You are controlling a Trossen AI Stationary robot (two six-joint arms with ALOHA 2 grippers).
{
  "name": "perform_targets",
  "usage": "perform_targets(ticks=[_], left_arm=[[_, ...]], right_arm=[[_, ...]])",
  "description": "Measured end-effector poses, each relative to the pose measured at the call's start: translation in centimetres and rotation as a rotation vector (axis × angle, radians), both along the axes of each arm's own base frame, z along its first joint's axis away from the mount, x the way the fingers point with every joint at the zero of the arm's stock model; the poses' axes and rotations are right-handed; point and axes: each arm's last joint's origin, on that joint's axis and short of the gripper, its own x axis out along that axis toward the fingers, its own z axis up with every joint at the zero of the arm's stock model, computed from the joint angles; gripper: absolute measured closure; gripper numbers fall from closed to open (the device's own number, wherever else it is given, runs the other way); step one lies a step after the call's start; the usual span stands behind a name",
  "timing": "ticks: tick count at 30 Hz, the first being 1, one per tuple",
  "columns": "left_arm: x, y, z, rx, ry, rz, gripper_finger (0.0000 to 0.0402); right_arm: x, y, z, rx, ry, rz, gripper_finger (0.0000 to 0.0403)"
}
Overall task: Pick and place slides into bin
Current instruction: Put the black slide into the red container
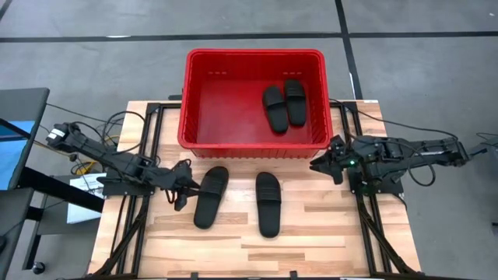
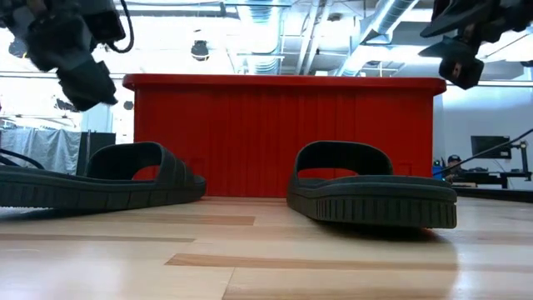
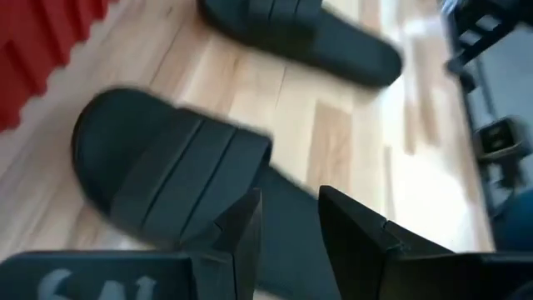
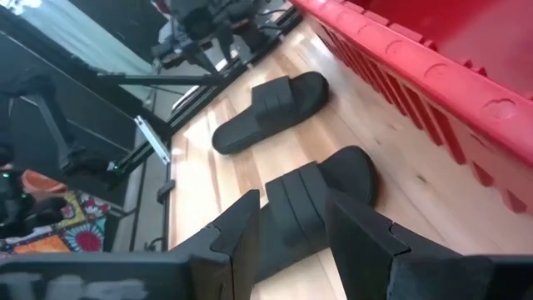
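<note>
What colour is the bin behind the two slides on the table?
Red, clearest in the high view.

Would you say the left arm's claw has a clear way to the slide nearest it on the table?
Probably yes: the left claw hangs open beside the left slide, with nothing between them.

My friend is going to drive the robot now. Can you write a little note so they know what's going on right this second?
Left gripper: open, empty, hovering beside the left slide on the table.
Right gripper: open, empty, near the bin's front right corner.
Done: two slides lie side by side inside the red bin.
Left: two slides on the table in front of the bin, the left one and the right slide. Neither is gripped yet.
</note>
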Motion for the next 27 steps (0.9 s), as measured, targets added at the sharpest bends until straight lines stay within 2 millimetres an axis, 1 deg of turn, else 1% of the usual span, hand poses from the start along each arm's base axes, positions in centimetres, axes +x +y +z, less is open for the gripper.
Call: perform_targets(ticks=[5,11,14,20,27], left_arm=[[0.1,-0.2,-0.6,0.052,0.096,-0.007,0.029],[0.9,-0.3,-1.0,0.18,0.14,0.0,0.029],[1.3,-0.4,-1.7,0.222,0.183,-0.015,0.029],[2.0,-0.9,-3.2,0.211,0.278,-0.077,0.029],[2.2,-0.9,-3.5,0.232,0.286,-0.06,0.029]], right_arm=[[0.0,0.3,0.1,-0.006,-0.008,0.011,0.0276],[0.0,0.5,0.0,0.015,-0.004,0.016,0.0276],[-0.1,0.6,0.0,0.017,-0.003,0.028,0.0276],[-0.1,0.9,0.0,0.032,-0.001,0.042,0.0276],[-0.1,1.1,0.0,0.033,-0.001,0.061,0.0276]])
